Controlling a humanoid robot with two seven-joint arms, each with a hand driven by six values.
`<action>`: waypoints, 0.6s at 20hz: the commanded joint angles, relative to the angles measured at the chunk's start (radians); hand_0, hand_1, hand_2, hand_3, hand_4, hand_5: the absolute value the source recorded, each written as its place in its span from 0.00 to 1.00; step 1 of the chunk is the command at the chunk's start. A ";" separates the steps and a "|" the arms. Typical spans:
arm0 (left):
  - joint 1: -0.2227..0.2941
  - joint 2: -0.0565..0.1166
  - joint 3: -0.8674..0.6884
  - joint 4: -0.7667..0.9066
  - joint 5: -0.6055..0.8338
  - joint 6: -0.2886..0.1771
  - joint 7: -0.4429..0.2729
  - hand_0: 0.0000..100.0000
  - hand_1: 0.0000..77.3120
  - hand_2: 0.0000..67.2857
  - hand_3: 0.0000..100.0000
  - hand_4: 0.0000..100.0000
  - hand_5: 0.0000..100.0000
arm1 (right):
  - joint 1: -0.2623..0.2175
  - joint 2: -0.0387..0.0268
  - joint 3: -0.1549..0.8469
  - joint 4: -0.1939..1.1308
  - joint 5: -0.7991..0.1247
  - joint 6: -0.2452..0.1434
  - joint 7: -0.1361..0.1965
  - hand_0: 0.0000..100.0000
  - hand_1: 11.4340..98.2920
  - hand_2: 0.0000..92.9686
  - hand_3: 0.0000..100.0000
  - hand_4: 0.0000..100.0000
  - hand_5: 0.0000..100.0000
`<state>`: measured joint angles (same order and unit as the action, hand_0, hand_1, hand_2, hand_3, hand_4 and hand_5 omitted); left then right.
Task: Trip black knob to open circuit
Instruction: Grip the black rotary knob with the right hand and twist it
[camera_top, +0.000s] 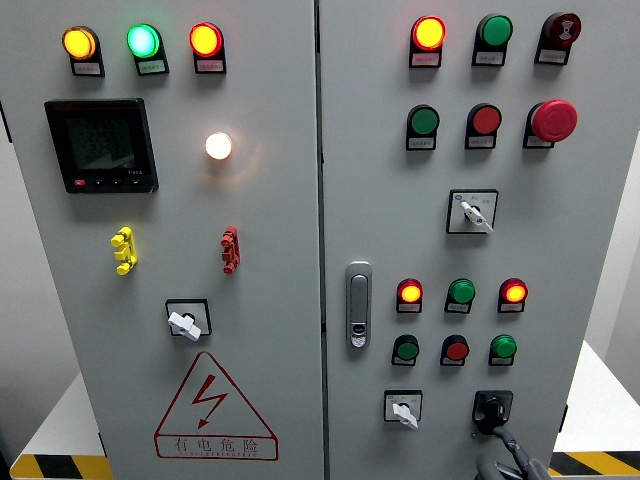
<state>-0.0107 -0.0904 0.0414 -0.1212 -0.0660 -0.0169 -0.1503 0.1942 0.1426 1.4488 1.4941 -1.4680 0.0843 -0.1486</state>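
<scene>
We see a tall grey metal cabinet (270, 300) with two doors full of lights and switches. The small black turn knob (489, 410) sits low on the right-hand door, at about five o'clock in our view, just right of a white turn switch (403, 410).

Our right hand (497, 432) comes up from the bottom edge to meet it. Its grey fingers (512, 452) touch the underside of the knob, and we think they are pinching it, because a knob like this must be held firmly to be turned. Our left hand does not show at all.

A round white lamp (218, 146) glows on the left door at about eleven o'clock. We guess it shows the power is on, so the knob is not yet tripped.
</scene>
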 joint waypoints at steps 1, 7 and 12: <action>0.000 0.000 0.000 0.000 0.000 0.000 0.000 0.00 0.04 0.19 0.21 0.07 0.02 | 0.001 0.0000 -0.004 0.003 0.000 0.000 -0.002 0.76 0.39 0.01 0.79 0.84 0.94; 0.000 0.000 0.000 0.000 0.000 0.000 0.000 0.00 0.04 0.19 0.21 0.07 0.02 | 0.001 0.0000 -0.005 0.005 0.000 0.000 -0.006 0.76 0.39 0.01 0.79 0.85 0.94; 0.000 0.000 0.000 0.000 0.000 0.000 0.000 0.00 0.04 0.19 0.21 0.07 0.02 | -0.001 0.0016 -0.005 0.001 0.000 -0.001 -0.008 0.76 0.39 0.01 0.79 0.85 0.94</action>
<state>-0.0107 -0.0904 0.0414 -0.1212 -0.0660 -0.0169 -0.1503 0.1947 0.1427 1.4434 1.4984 -1.4679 0.0843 -0.1554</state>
